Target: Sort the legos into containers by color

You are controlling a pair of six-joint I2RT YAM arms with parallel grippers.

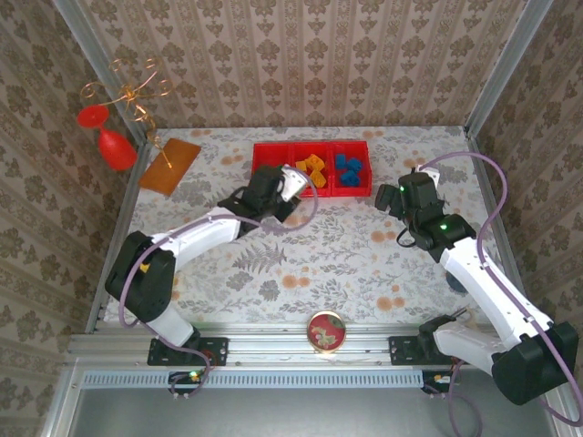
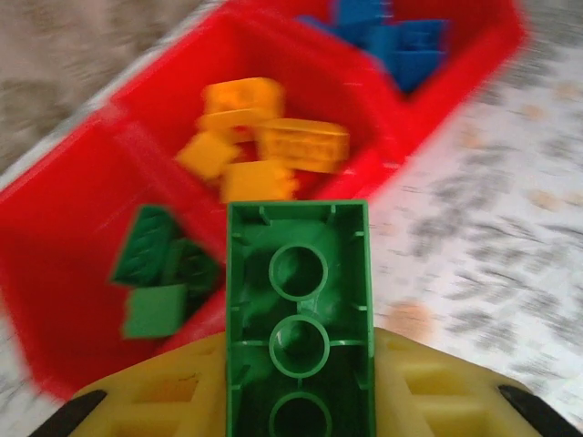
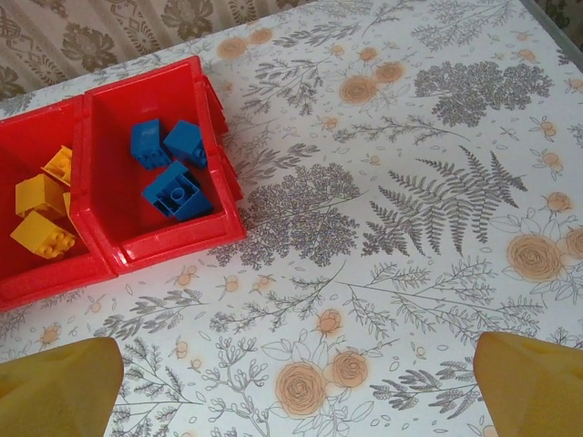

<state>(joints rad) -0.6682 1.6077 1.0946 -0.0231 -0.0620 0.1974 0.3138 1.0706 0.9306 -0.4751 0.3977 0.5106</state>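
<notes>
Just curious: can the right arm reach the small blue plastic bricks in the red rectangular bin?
Probably yes: the open right gripper faces the blue bricks, only table between, red bin uncovered.

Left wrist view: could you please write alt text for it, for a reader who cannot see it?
A green lego, underside toward the camera, is gripped by the left gripper in the foreground. Behind it, the red containers hold green legos, orange-yellow legos and blue legos in separate bins, left to right, on a floral tablecloth.
</notes>
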